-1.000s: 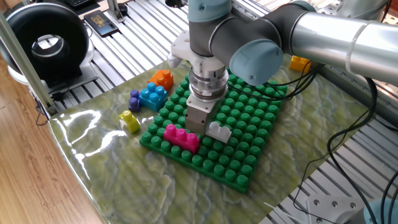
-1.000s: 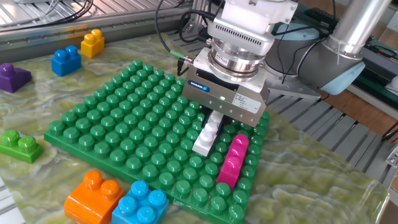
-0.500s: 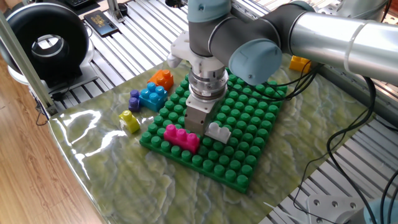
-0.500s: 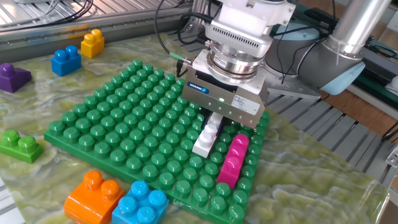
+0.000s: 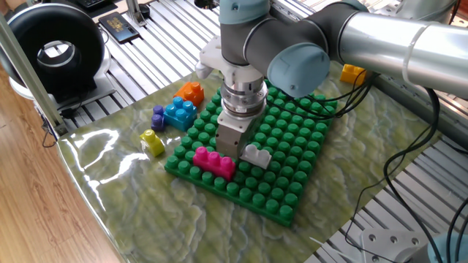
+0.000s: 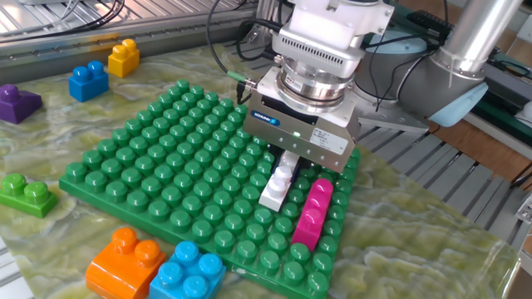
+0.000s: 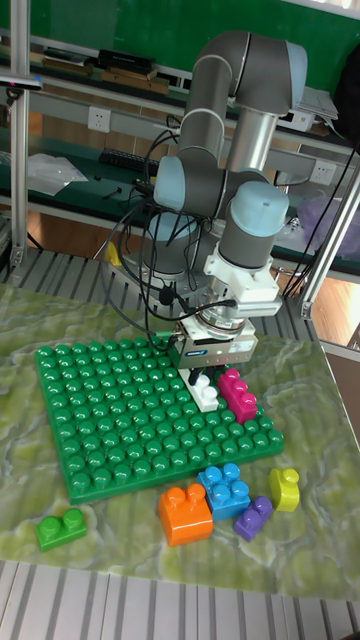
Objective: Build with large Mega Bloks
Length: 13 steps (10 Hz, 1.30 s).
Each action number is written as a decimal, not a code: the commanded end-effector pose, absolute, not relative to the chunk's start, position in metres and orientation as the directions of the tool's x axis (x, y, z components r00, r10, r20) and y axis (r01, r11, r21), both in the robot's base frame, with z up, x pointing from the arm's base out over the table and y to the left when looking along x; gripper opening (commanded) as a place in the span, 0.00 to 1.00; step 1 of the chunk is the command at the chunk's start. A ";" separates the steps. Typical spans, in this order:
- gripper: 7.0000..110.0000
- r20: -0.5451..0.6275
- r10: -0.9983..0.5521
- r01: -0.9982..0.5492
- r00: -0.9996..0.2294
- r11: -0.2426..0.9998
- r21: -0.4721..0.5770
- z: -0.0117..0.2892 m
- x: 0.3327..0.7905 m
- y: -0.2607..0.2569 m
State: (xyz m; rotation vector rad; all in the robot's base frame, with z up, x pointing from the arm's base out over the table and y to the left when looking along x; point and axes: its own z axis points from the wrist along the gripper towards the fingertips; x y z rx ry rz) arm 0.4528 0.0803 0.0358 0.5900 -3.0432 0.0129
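A white-grey brick (image 6: 276, 187) lies on the green baseplate (image 6: 166, 158) near its corner, right beside a magenta brick (image 6: 312, 214). My gripper (image 6: 291, 162) stands upright over the white-grey brick's far end, shut on it; its body hides that end. The one fixed view shows the white-grey brick (image 5: 257, 154) poking out beside the gripper (image 5: 240, 150), with the magenta brick (image 5: 213, 161) at the plate's front edge. Loose on the mat lie orange (image 5: 192, 92), light blue (image 5: 180, 112), purple (image 5: 158, 117) and yellow (image 5: 152, 142) bricks.
A small green brick (image 6: 27, 195), a purple brick (image 6: 17, 101), a blue brick (image 6: 88, 80) and a yellow brick (image 6: 123, 56) lie around the plate. Another yellow brick (image 5: 352, 74) sits behind the arm. A black round device (image 5: 55, 51) stands at the back left.
The gripper and the white-grey brick have shifted together by a tiny amount; otherwise nothing has visibly moved.
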 end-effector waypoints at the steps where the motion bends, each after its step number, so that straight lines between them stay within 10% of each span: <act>1: 0.00 0.035 -0.367 -0.366 -0.930 0.930 0.029 0.034 0.456 0.082; 13: 0.00 0.037 -0.380 -0.378 -0.924 0.924 0.049 0.032 0.455 0.081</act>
